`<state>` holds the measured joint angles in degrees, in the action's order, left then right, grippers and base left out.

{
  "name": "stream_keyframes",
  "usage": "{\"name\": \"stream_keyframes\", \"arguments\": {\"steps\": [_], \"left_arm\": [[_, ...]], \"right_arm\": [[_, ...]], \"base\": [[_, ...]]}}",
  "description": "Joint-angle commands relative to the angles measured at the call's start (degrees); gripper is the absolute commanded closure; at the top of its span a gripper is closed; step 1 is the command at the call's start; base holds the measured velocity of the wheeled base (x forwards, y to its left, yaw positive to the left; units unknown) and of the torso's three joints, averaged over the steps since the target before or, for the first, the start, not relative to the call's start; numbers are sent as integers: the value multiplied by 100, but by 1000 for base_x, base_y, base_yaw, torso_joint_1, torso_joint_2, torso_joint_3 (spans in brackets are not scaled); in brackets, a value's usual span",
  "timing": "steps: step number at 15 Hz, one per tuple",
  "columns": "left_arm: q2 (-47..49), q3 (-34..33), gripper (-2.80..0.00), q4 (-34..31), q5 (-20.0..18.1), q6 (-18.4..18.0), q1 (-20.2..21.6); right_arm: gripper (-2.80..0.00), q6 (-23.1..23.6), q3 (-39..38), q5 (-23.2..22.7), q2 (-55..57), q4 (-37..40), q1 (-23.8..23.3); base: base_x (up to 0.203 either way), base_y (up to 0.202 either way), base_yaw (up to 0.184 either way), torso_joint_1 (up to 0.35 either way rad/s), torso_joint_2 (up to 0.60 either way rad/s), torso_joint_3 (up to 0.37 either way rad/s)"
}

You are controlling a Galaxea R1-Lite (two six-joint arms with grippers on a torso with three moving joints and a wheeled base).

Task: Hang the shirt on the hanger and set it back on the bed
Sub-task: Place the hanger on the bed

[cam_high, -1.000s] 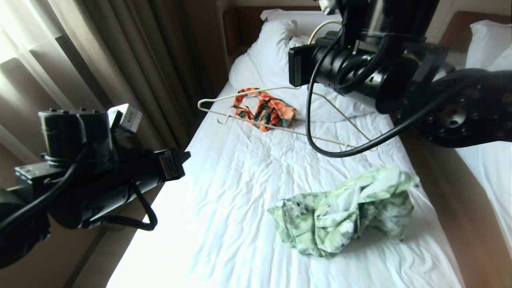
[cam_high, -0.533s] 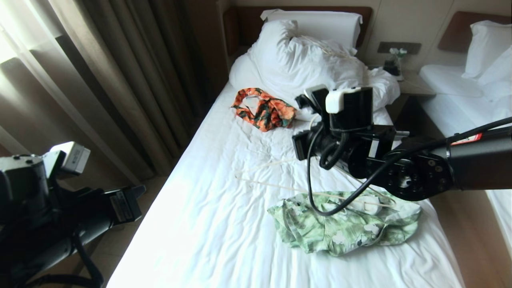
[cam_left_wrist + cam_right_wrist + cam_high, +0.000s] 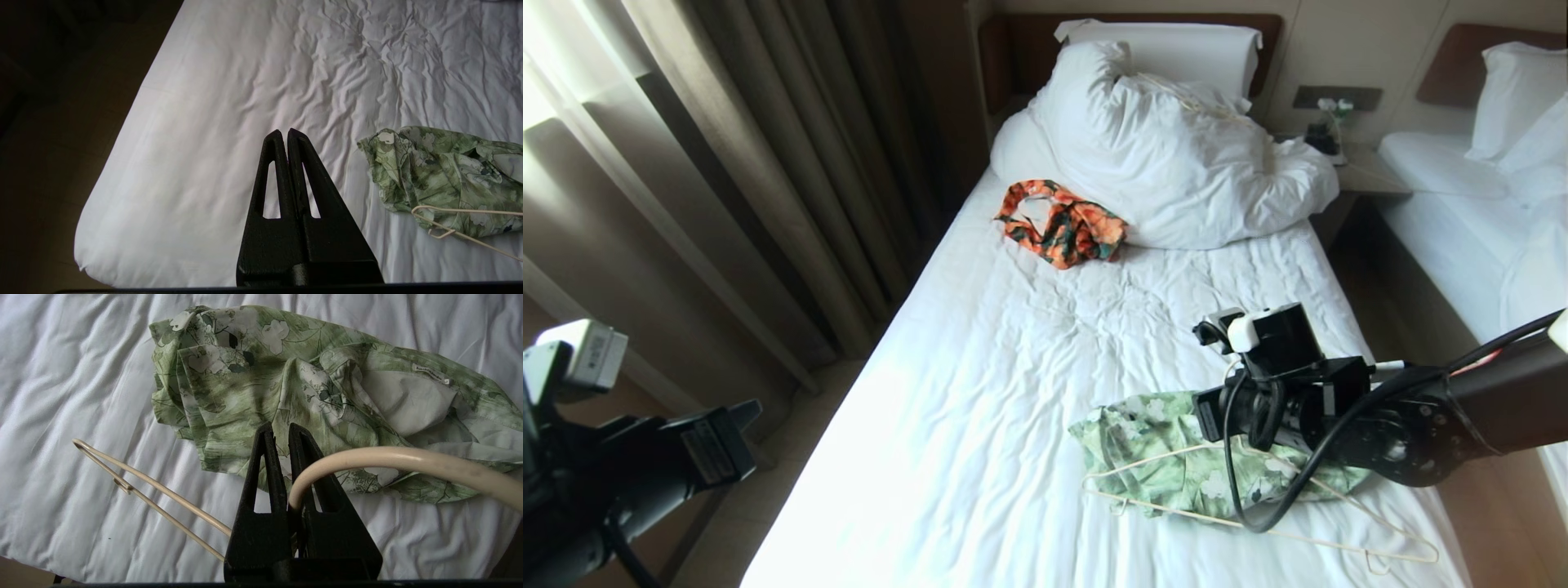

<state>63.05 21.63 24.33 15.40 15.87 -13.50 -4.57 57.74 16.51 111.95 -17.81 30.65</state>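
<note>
Shirt point(image 3: 1217, 465) lies crumpled near the foot of the bed point(image 3: 1029, 392), hanger point(image 3: 1258, 531) lying across it; right gripper point(image 3: 282, 433) clenched on the hanger's hook, left gripper point(image 3: 284, 132) pinched empty beside the bed.

Count: 2 beds point(image 3: 1029, 392), 2 garments, namely 1 green shirt point(image 3: 1160, 465) and 1 orange patterned piece point(image 3: 1066, 224), 1 hanger point(image 3: 1258, 531), 1 duvet point(image 3: 1184, 171), 2 grippers, left point(image 3: 284, 132) and right point(image 3: 278, 428).
</note>
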Motion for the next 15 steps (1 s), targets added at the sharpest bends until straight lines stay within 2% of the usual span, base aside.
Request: {"name": "stream_keyframes", "arguments": {"steps": [1, 3, 5, 6, 9, 12, 13, 15], "left_arm": [[-257, -8, 0, -86, 26, 1, 24], [-493, 31, 0, -347, 64, -17, 82], [-592, 24, 0, -423, 68, -31, 128], [-586, 16, 0, -428, 68, -43, 148], [-614, -14, 0, -429, 71, -84, 164], [-1102, -127, 0, -539, 113, -97, 188], [-1361, -132, 0, -745, 138, -97, 189], [-1892, -98, 0, -1154, 135, -94, 189]], "right_arm": [[0, -16, -166, -20, 535, -334, -38], [0, -8, -160, -31, 1196, -771, -69], [0, 66, 157, -24, 1715, -1064, -147], [-280, 202, 352, -18, 1787, -1132, -226], [-280, 315, 527, 144, 1538, -1107, -303], [-280, 374, -33, 292, 821, -1013, -283], [0, 383, -281, 365, 498, -1006, -284], [0, 389, -676, 469, -233, -983, -282]], "base": [[0, 0, 0, 0, 0, 0], [0, 0, 0, 0, 0, 0], [0, 0, 0, 0, 0, 0], [0, 0, 0, 0, 0, 0], [0, 0, 0, 0, 0, 0], [0, 0, 0, 0, 0, 0], [0, 0, 0, 0, 0, 0], [0, 0, 0, 0, 0, 0]]}}
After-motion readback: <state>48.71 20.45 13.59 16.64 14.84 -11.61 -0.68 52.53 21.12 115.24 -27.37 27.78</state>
